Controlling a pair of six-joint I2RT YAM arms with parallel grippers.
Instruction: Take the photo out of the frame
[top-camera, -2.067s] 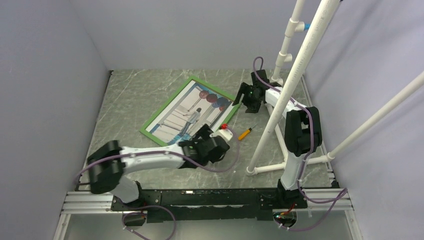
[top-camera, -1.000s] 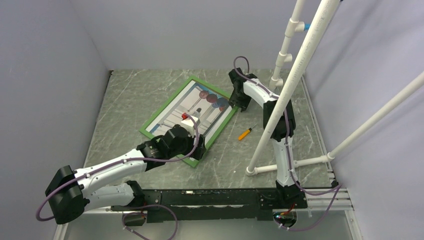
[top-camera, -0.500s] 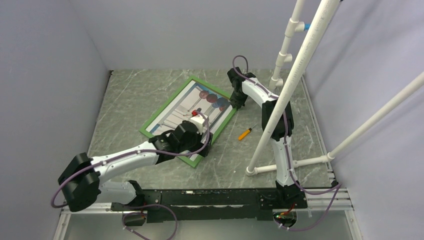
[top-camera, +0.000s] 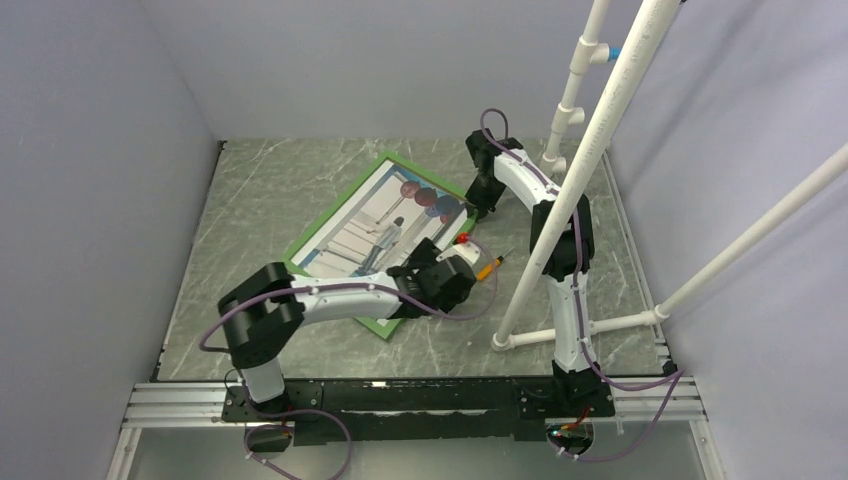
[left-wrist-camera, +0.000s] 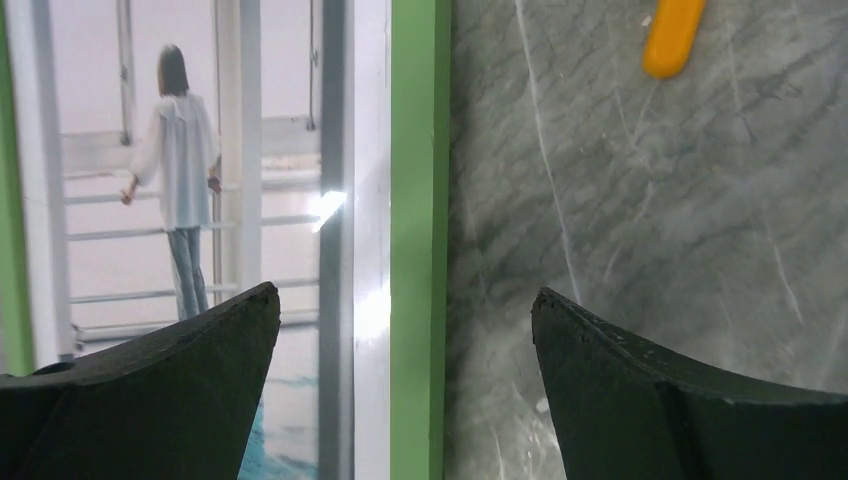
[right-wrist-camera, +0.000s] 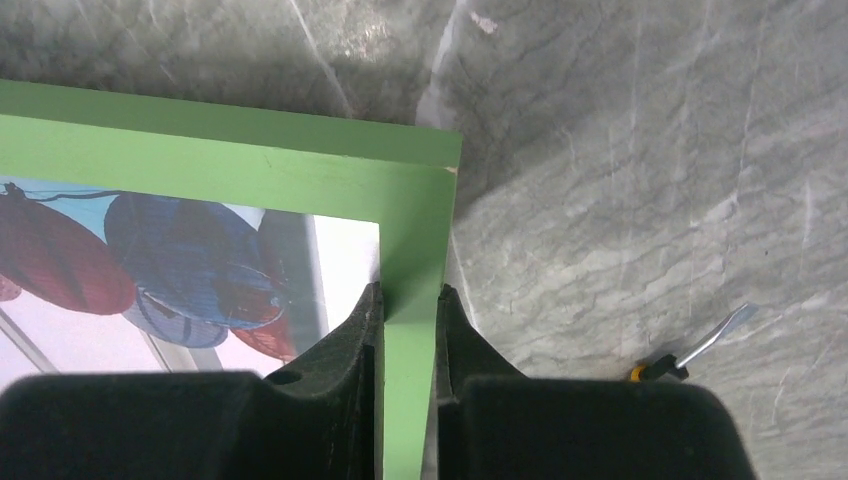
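The green frame (top-camera: 330, 207) lies face up on the grey marbled table with the photo (top-camera: 375, 225) inside it, a person on pale steps with dark balloons. My right gripper (top-camera: 480, 207) is shut on the frame's rim just below its far right corner; the right wrist view shows both fingers pressed against the green strip (right-wrist-camera: 200, 150), beside the balloons in the photo (right-wrist-camera: 180, 260). My left gripper (top-camera: 430, 262) hovers open over the frame's near right edge. In the left wrist view that green edge (left-wrist-camera: 415, 150) runs between the wide-apart fingers, with the photo (left-wrist-camera: 180, 170) to its left.
An orange-handled screwdriver (top-camera: 488, 267) lies on the table just right of the frame, also visible as the screwdriver (left-wrist-camera: 672, 38) and the screwdriver (right-wrist-camera: 700, 345). A white pipe rig (top-camera: 590, 150) stands at the right. Grey walls enclose the table.
My left arm has swung right along the frame's near edge toward the screwdriver, staying open. My right gripper has closed onto the frame's rim by the far right corner.
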